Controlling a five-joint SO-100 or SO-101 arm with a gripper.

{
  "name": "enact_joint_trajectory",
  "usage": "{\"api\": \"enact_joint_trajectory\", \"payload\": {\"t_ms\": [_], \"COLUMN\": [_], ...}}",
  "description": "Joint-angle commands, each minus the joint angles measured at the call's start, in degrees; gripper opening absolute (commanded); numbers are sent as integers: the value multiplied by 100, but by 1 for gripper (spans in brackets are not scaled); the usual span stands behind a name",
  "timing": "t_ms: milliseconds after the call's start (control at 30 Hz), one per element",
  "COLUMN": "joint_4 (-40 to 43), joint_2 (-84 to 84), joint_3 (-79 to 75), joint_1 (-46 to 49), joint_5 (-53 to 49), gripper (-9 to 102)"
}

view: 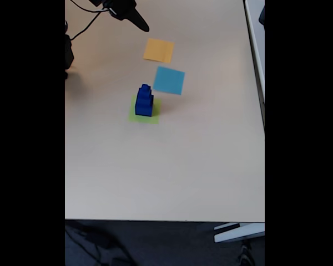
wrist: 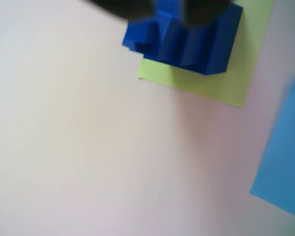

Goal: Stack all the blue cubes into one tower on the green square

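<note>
The tower of blue cubes stood complete on the green square in the fixed view, three stepped tiers with the largest lowest, near the light-blue patch and well short of the orange patch. The wrist view showed the same stack on the green square. The gripper hung well apart from it near the table's far edge, holding nothing; how far its jaws stood apart could not be told. By this showing the stacking looked finished, with nothing left but to rest the arm
</note>
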Motion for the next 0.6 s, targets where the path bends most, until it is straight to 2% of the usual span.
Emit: {"api": "enact_joint_trajectory", "payload": {"t_ms": [0, 367, 500, 567], "joint_4": [-466, -1995, -2364, -2435], "joint_2": [1204, 4096, 4887, 5309], "joint_3": [1160, 4764, 5748, 6152], "joint_1": [-123, -483, -694, -765], "joint_5": [-369, -1749, -2426, -2443], "gripper": [1, 1, 1, 0]}}
